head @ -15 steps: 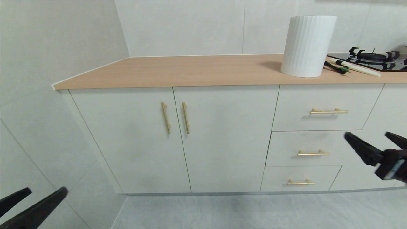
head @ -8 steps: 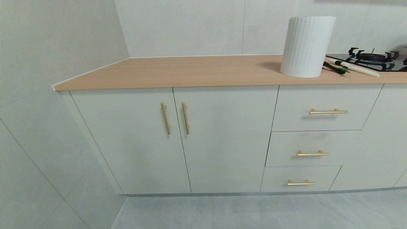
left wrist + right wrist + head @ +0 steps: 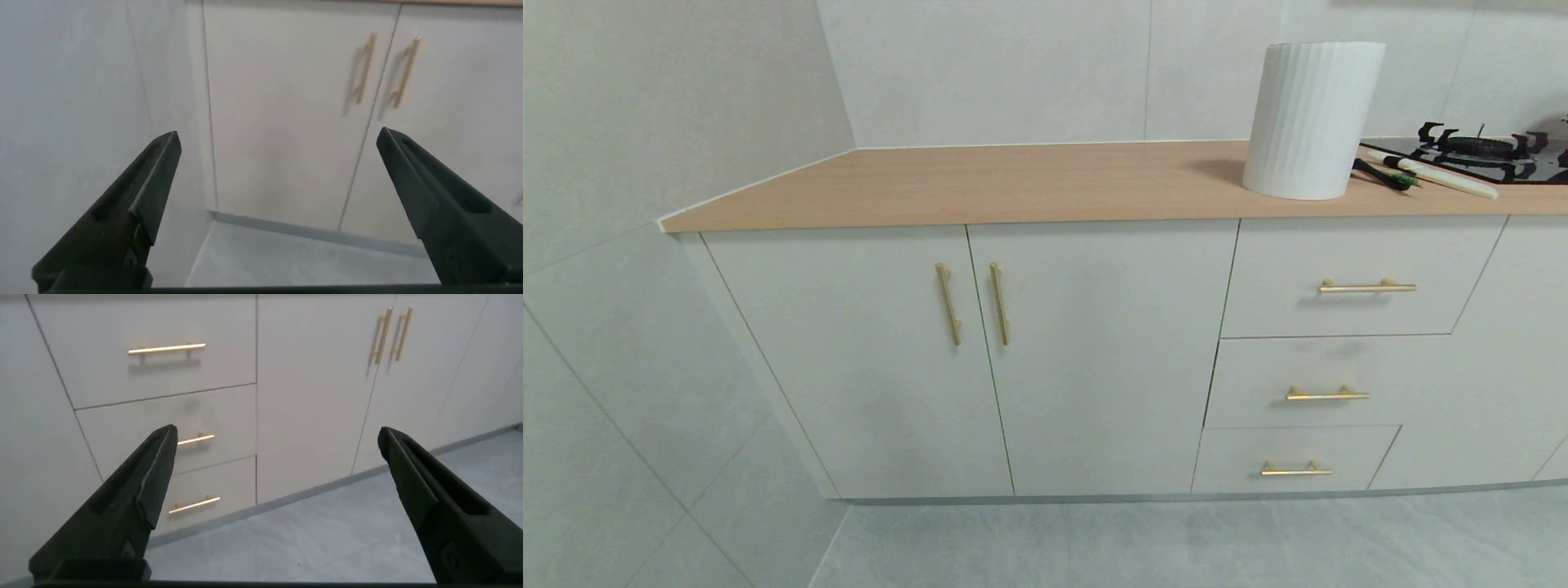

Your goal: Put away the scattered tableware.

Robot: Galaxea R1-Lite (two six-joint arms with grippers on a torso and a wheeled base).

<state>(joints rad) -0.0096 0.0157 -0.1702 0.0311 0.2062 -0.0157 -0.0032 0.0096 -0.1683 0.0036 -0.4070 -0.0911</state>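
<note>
Utensils (image 3: 1431,173) lie upper right beside holder (image 3: 1313,118), axis roughly left-right; right gripper (image 3: 276,433) likely nearer; it and left gripper (image 3: 276,139) wide open, empty

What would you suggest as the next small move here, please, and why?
Probably raise the right pincer toward the utensils lying on the counter beside the white holder. That pincer is open and empty, low in front of the drawers, and the utensils lie on the robot's right, so that arm looks the nearer one.
</note>
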